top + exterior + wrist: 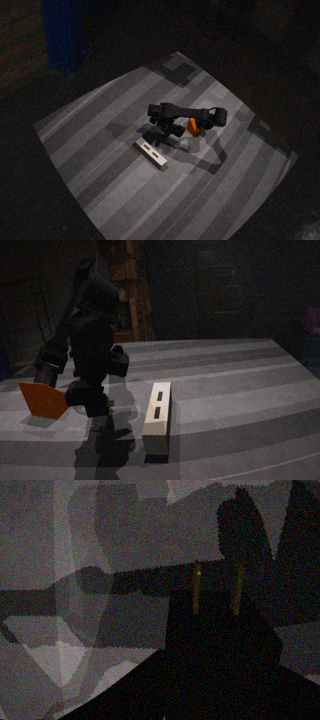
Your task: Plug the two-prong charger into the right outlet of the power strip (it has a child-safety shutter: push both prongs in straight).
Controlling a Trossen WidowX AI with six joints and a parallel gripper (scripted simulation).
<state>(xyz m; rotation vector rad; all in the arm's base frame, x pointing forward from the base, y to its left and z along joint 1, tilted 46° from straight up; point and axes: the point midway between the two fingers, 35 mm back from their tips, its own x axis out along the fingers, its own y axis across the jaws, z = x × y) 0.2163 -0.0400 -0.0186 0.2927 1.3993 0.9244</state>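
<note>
The dark arm (pixel 186 112) bends down over the striped grey counter (pixel 124 196), with its tool (pixel 96 405) lowered close to the surface just beside the power strip (pixel 157 415). The tool is pinching the charger (pixel 214 647), a dark block that is hard to make out against the dark fingers in the dim light. In the wrist view the charger's two brass-coloured prongs (pixel 196 590) stick out from the front of the block, side by side and pointing away from the camera over the counter. In the exterior view a small glint of the same brass colour (pixel 110 403) shows at the tip of the tool, aimed toward the strip but apart from it. The power strip is a pale, long box lying flat on the counter, with two dark rectangular outlets (pixel 159 396) in a row along its top face. Both outlets show bare. In the top view the strip (pixel 151 154) lies at a slant just in front of the tool, near it; whether they touch cannot be told there. An orange wedge-shaped piece (pixel 42 400) stands on the counter by the arm's base, on the far side of the tool from the strip. Heavy shadows from the arm fall across the counter between the tool and the strip.
</note>
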